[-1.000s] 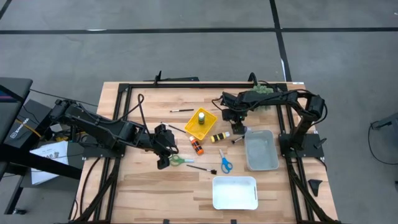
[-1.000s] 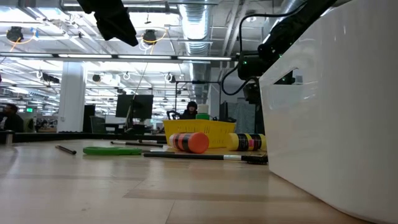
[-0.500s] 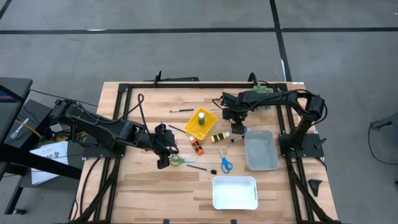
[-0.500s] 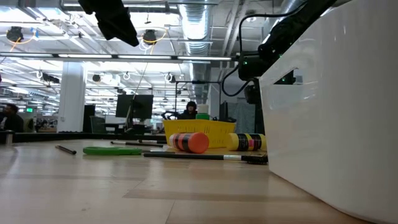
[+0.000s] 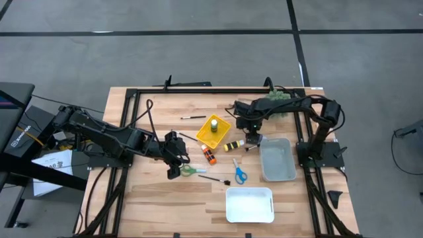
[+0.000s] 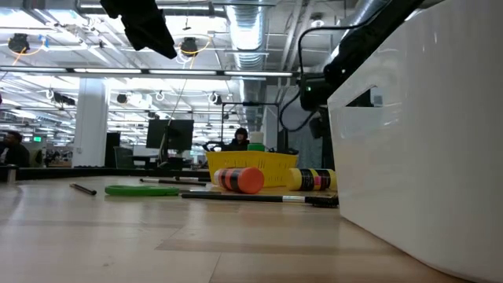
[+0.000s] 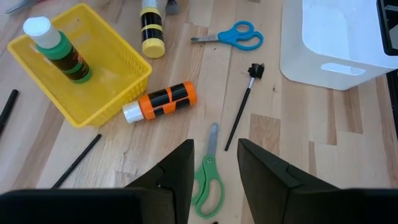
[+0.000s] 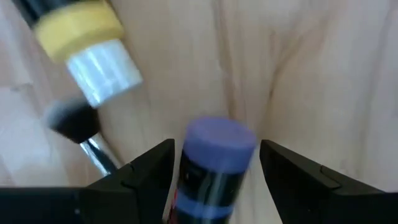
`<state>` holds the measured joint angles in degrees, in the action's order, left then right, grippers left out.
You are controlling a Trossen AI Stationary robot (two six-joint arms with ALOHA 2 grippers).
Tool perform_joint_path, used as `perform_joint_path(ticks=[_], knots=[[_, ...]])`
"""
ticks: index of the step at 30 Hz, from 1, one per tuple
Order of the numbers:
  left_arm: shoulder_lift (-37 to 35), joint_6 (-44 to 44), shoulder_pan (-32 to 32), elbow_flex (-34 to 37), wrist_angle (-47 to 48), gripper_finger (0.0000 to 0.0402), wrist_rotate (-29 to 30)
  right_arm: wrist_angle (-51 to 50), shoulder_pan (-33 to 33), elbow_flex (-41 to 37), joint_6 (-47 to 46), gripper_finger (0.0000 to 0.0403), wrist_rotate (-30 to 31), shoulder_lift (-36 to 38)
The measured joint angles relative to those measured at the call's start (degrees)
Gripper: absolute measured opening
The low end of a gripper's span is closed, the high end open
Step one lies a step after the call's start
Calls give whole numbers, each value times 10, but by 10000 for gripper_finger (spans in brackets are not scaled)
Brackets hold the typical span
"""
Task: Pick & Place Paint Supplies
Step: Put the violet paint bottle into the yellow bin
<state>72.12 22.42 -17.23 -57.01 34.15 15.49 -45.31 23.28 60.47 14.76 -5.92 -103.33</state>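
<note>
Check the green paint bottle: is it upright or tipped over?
Upright. The green paint bottle stands inside the yellow basket, white cap up, while the orange bottle lies flat on the table beside it.

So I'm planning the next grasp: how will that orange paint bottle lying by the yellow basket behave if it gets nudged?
The orange paint bottle lies on its side on the wooden table, so a sideways nudge would probably roll it. It looks like rigid plastic, likely light. Its round body may slip between fingers unless gripped across the middle.
</note>
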Motion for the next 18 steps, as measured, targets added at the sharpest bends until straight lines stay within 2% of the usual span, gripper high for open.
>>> perform_joint_path(ticks=[13,18], knots=[[0,1,0,0,-4,115,-1,11,-1,0,-30,231,0,-5],[0,1,0,0,-6,115,-2,15,3,0,-34,214,-2,-9]])
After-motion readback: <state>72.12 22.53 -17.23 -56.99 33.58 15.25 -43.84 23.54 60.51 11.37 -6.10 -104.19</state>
